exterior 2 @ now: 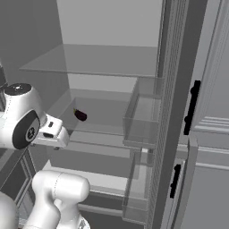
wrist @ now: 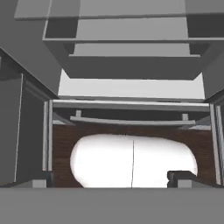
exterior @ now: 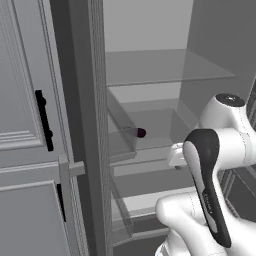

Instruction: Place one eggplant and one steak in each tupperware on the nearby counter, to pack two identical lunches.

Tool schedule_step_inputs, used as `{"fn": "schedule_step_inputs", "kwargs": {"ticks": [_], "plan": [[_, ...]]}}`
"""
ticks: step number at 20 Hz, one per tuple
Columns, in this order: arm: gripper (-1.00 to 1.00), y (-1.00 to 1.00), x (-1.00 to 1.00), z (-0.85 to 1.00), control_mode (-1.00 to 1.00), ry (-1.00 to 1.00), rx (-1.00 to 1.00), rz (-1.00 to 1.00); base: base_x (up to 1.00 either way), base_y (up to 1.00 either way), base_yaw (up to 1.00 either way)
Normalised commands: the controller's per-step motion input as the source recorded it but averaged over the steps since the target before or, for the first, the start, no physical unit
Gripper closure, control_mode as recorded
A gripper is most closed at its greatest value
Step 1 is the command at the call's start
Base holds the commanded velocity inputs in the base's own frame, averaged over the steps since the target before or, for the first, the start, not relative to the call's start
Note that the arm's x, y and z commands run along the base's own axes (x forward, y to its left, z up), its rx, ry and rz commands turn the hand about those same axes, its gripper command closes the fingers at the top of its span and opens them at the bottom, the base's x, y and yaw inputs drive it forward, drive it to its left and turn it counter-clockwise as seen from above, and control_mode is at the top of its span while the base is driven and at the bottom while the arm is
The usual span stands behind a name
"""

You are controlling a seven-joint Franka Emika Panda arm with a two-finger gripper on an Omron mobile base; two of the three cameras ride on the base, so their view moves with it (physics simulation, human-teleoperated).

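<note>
I am lining up on the eggplant [exterior 2: 80, 115] lying on the fridge shelf [exterior 2: 107, 112], gripper [wrist: 109, 181] spread fully wide and empty, aiming to approach level, above that shelf.

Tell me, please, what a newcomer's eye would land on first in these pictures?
Probably the lone dark-purple eggplant lying on a middle shelf of the open, otherwise grey fridge. Next, the white robot arm low in front of the shelves. The black door handles on the grey door beside it also stand out.
</note>
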Motion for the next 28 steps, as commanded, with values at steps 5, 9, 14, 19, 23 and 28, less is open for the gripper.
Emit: {"fn": "schedule_step_inputs", "kwargs": {"ticks": [5, 9, 14, 19, 23, 28], "plan": [[-1.0, 0.0, 0.75, -0.21, -1.0, 0.0, -0.06, 0.28, 0.0, 0.0, 0.0], [-1.0, 0.0, 0.49, -0.47, -1.0, -0.02, -0.03, 0.3, 0.0, 0.0, 0.0], [-1.0, 0.0, 0.54, -0.35, -1.0, -0.02, -0.01, 0.22, 0.0, 0.0, 0.0], [-1.0, -0.01, 0.77, 0.0, -1.0, -0.01, 0.02, 0.13, 0.0, 0.0, 0.0], [-1.0, 0.0, 0.84, 0.0, -1.0, 0.0, 0.06, 0.1, 0.0, 0.0, 0.0], [-1.0, 0.0, 0.87, -0.12, -1.0, 0.0, 0.06, 0.12, 0.0, 0.0, 0.0]]}}
